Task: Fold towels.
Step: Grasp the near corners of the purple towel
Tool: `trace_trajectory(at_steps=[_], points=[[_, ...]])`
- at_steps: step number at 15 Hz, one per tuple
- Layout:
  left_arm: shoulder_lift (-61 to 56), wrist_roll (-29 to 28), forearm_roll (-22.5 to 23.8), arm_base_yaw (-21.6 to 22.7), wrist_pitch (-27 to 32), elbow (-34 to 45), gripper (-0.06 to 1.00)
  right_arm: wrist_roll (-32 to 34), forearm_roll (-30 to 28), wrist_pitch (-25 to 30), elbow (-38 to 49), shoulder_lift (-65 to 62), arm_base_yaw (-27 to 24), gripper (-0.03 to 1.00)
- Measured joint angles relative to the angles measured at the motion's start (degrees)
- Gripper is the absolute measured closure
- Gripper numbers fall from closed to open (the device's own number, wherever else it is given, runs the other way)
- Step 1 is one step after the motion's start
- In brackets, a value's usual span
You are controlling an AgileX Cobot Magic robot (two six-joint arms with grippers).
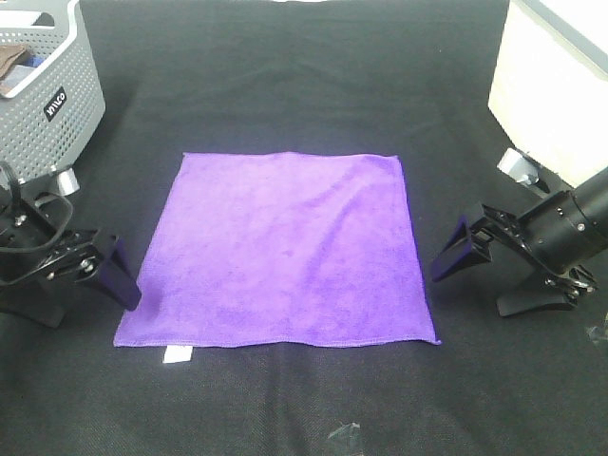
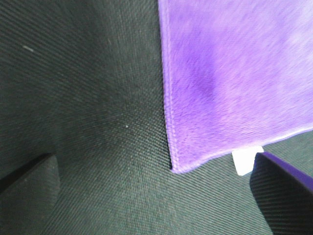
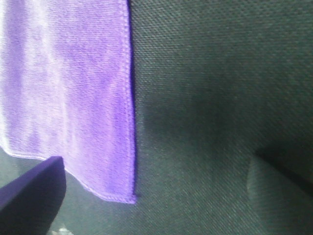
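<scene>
Towel [image 1: 285, 247]: flat on tabletop [image 1: 285, 76]
Left fingers [image 1: 119, 275]: spread, at near-left corner
Right fingers [image 1: 451, 256]: spread, beside near-right edge

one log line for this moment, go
towel: flat, unfolded | left gripper: open, at near-left corner | right gripper: open, at near-right corner

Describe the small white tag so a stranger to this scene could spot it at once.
Find the purple towel spread flat on the black mat. Along its near hem, close to the left corner, the tag pokes out: a small white square, the only part that is not purple.
</scene>
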Motion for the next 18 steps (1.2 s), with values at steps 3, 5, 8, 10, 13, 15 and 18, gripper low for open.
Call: trace_trajectory(at_steps=[3,5,8,10,13,15,18], points=[[0.3,0.1,0.0,0.0,0.1,-0.3,-0.04,-0.4,0.2,0.6,-0.1,0.2,-0.2,0.01],[0.4,0.1,-0.3,0.0,0.2,-0.4,-0.04,-0.4,0.2,0.7,-0.1,0.2,-0.2,0.01],[0.5,0.3,-1.9,0.0,0.6,-0.5,-0.04,-0.3,1.7,0.7,-0.1,0.3,0.0,0.01],[0.6,0.5,-2.8,-0.1,0.7,-0.5,-0.03,-0.3,2.1,-0.5,-0.1,0.3,2.8,0.02],[0.7,0.5,-3.7,-2.1,1.0,-0.5,-0.01,-0.2,3.4,-3.5,-0.2,0.9,9.3,0.02],[0.9,0.5,-4.1,-5.4,0.5,-0.5,0.01,-0.2,5.0,-3.9,-0.7,1.9,11.7,0.03],[1.3,0.5,-7.2,-8.2,-1.1,-0.5,0.05,-0.2,6.0,-3.7,-2.4,2.8,14.4,0.05]])
